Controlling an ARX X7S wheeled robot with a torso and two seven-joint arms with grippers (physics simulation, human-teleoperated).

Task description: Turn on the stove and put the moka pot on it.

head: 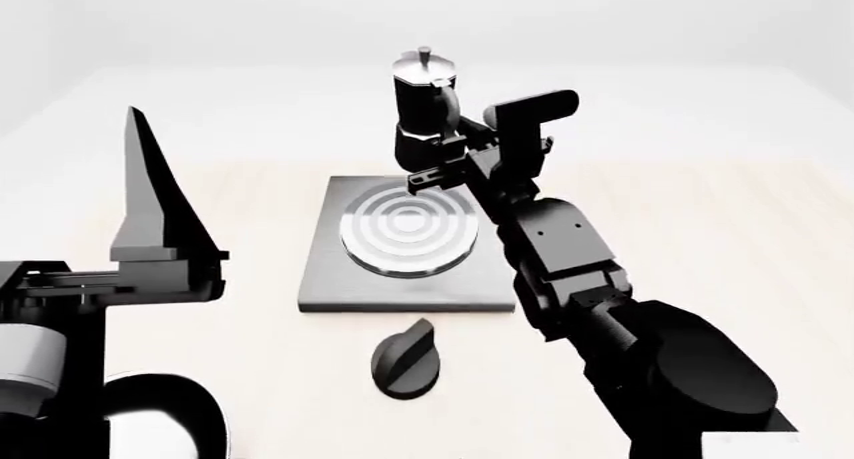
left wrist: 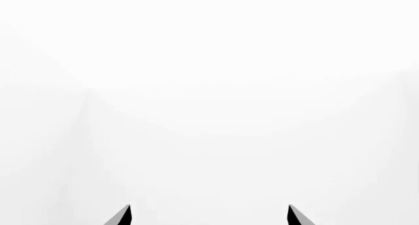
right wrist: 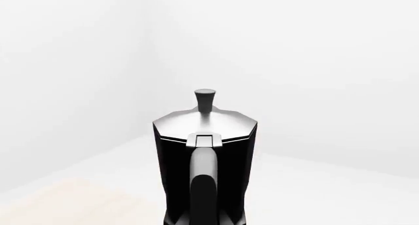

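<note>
The moka pot (head: 424, 109), black with a silver knobbed lid, stands upright over the far edge of the stove (head: 320, 279). My right gripper (head: 447, 164) is shut on its side handle. In the right wrist view the moka pot (right wrist: 204, 156) fills the middle, handle toward the camera, and hides the fingers. The ringed burner (head: 408, 227) is bare. The black round knob (head: 407, 361) lies on the table in front of the hotplate. My left gripper (left wrist: 209, 215) is raised at the left, open and holding nothing.
The pale wooden table (head: 694, 219) runs out to both sides of the hotplate. My right arm (head: 587, 289) reaches diagonally along the hotplate's right side. A dark curved shape (head: 167, 414) shows at the lower left corner.
</note>
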